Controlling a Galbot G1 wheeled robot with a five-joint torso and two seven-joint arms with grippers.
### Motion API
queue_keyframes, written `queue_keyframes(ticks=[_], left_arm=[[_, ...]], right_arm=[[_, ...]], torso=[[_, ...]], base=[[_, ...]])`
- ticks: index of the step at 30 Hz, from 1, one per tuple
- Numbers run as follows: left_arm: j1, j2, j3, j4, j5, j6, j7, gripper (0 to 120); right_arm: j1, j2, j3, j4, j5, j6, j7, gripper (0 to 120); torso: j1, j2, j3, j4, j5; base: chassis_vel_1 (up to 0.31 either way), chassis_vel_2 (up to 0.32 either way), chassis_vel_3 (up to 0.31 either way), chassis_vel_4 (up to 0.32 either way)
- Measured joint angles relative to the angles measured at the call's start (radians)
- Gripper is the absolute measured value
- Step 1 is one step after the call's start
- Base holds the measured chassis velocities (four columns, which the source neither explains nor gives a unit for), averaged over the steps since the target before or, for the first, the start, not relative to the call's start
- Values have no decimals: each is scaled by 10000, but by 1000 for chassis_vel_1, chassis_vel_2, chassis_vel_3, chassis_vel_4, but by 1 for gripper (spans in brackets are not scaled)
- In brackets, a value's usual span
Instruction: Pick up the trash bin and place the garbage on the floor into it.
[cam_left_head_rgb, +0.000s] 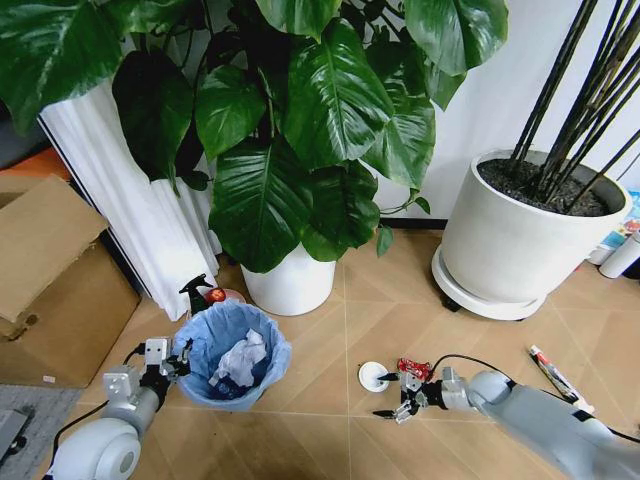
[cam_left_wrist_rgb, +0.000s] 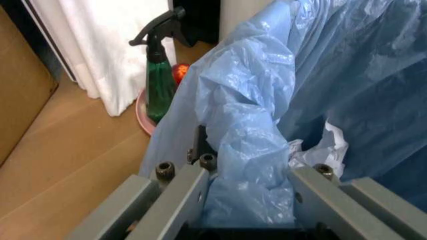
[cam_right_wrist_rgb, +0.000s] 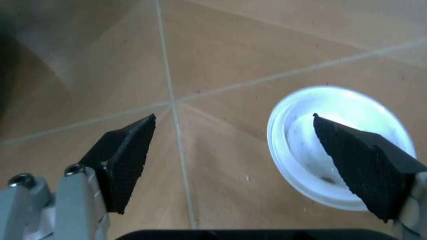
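Trash bin (cam_left_head_rgb: 232, 355): floor (cam_left_head_rgb: 330, 400), before the white plant pot (cam_left_head_rgb: 293, 282)
Left gripper (cam_left_head_rgb: 183, 362): pinching bin's bag-lined rim
Right gripper (cam_left_head_rgb: 386, 394): fingers spread, one over white disc (cam_left_head_rgb: 372, 375), right of bin

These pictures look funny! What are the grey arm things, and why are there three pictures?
The grey arms belong to a robot with a claw, called a gripper, on each. One picture is from a camera on its head; the other two are from cameras on its wrists. The left gripper is closed on the rim of the bin, pinching its blue bag. There is crumpled paper inside. The right gripper is open just above the floor, beside a white disc. A red wrapper and a tube lie nearby.
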Motion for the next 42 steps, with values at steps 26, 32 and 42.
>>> queue_keyframes(ticks=[26,32,42], left_arm=[[38,235,-55,-120,-203,0,4,1],[22,231,-57,-122,-227,0,4,1],[16,393,24,-121,-368,0,29,1]], right_arm=[[512,1382,129,-1954,-168,-163,-392,24],[486,1361,221,-1979,-245,-185,-420,4],[335,1066,707,-1427,-256,-318,-498,0]], torso=[[0,0,0,-1,-3],[0,0,-1,-1,-1],[0,0,-1,0,-2]], base=[[0,0,0,0],[0,0,0,0],[0,0,0,0]])
